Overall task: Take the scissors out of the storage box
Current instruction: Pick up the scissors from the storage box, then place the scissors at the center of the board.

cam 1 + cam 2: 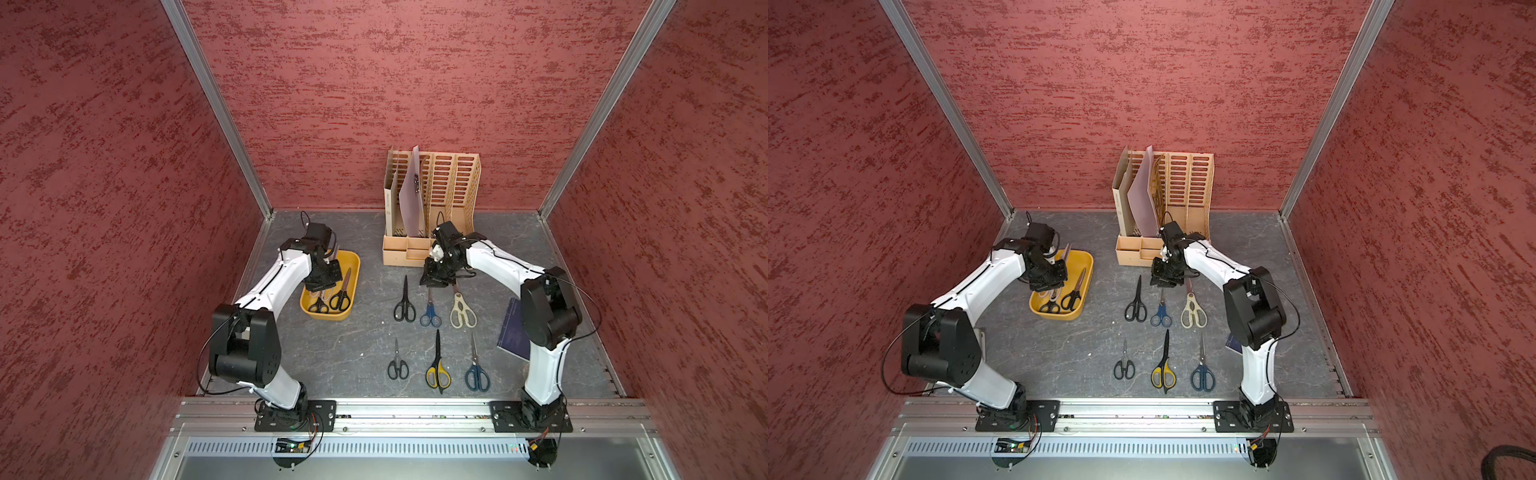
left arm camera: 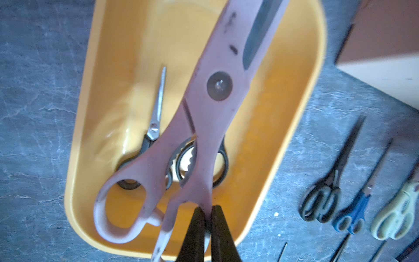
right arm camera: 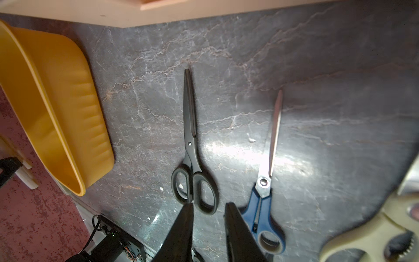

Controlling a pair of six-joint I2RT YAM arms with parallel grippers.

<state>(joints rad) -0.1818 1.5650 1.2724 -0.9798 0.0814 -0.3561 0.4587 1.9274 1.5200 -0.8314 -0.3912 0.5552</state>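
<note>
Above storage box (image 1: 328, 315), left gripper (image 2: 207, 207) nose-down

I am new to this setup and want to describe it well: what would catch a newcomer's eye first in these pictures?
The left gripper is shut on the handle of the pale pink shears, held over the yellow storage box, where two black-handled pairs lie. Six pairs lie in two rows of three on the grey table, among them the yellow-and-black scissors. The right gripper hangs open above the back row.
</note>
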